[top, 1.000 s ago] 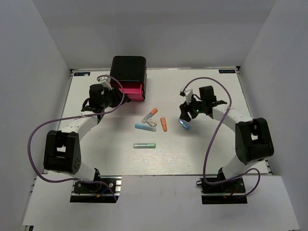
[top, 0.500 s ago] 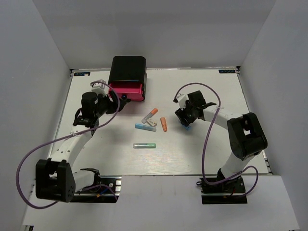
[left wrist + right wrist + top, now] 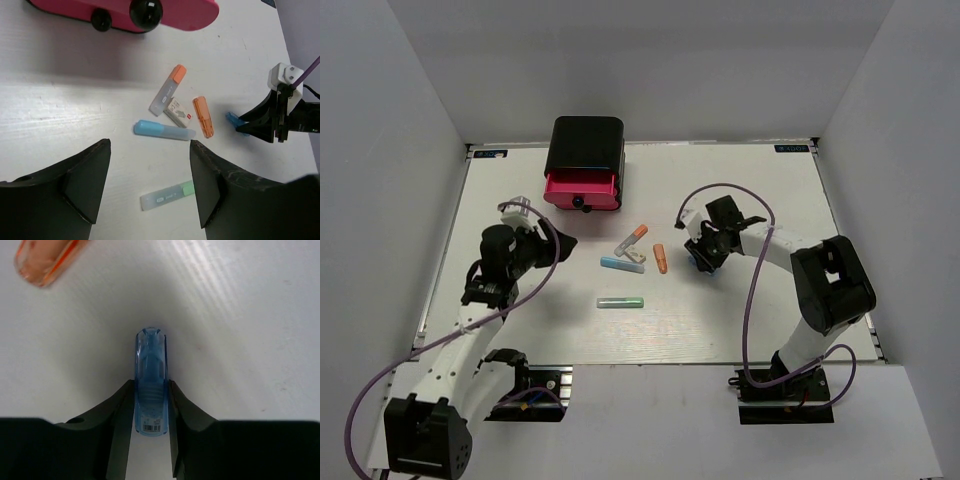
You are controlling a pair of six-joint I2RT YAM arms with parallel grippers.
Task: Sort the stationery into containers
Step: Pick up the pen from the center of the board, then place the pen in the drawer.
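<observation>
The pink drawer (image 3: 125, 15) is cut off at 12 o'clock in the left wrist view. In the right wrist view the orange pen (image 3: 45, 262) runs out at 11 o'clock. From above, the right gripper (image 3: 700, 260) hides most of the blue pen (image 3: 150, 365), and the print on the pen's label is too small to read.

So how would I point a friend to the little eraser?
Start at the black cabinet at the back and come forward to the loose cluster of pens. The eraser lies between the grey pen with an orange tip and the light blue pen. It alone is a stubby white block, not a long stick.
</observation>
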